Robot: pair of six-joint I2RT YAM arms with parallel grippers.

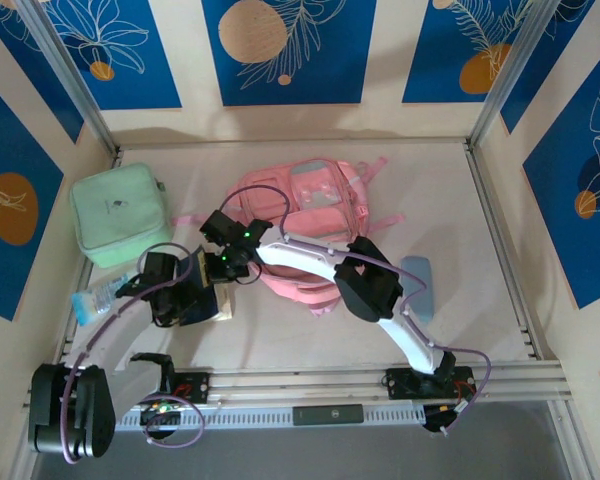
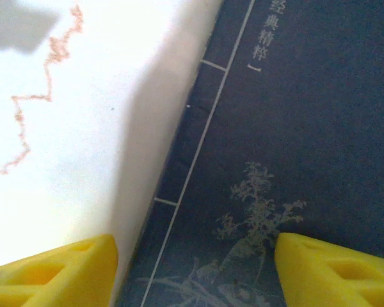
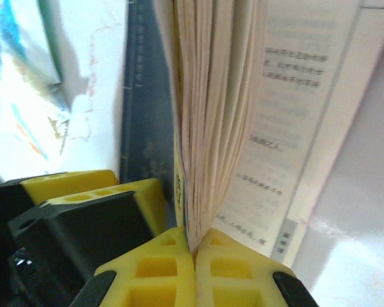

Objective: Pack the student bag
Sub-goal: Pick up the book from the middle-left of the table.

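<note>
The pink student bag lies flat in the middle of the table. To its left, a dark blue book with pale plant drawings on its cover is held by its pages near the front edge. My right gripper reaches across from the right. It is shut on the edge of the book's fanned pages. My left gripper hovers close over the cover, open, one yellow fingertip over the white table and the other over the book. Its yellow finger sits right beside the right gripper.
A mint green square zip case stands at the left wall. A plastic packet with blue ends lies just left of the book. A pale blue flat case lies right of the bag. Metal frame rails border the table.
</note>
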